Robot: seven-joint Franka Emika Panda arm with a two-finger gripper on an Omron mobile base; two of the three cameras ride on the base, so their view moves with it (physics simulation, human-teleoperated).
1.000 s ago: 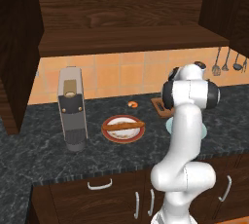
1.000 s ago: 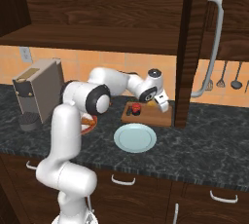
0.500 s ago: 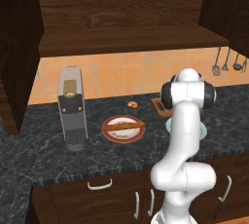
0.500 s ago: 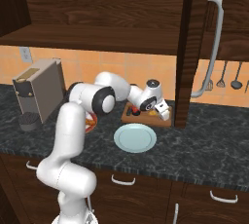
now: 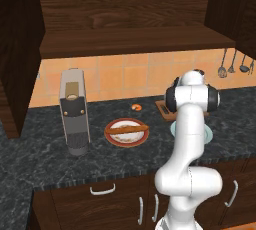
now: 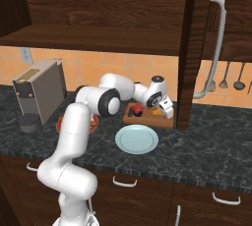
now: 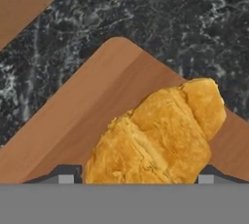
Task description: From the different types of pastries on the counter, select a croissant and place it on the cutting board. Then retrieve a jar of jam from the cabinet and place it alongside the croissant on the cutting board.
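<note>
Straddling the croissant (image 7: pixel 158 138) on the cutting board (image 7: pixel 78 116), the gripper (image 7: pixel 137 175) stands apart, nothing clamped; lifting crooked could drag it against the jam jar (image 6: pixel 139 109).

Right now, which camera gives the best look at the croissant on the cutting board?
The hand view: the croissant shows large and golden on the cutting board, between the fingertips. The right base view shows it as a small yellow bit beside the gripper. In the left base view the arm hides it.
</note>
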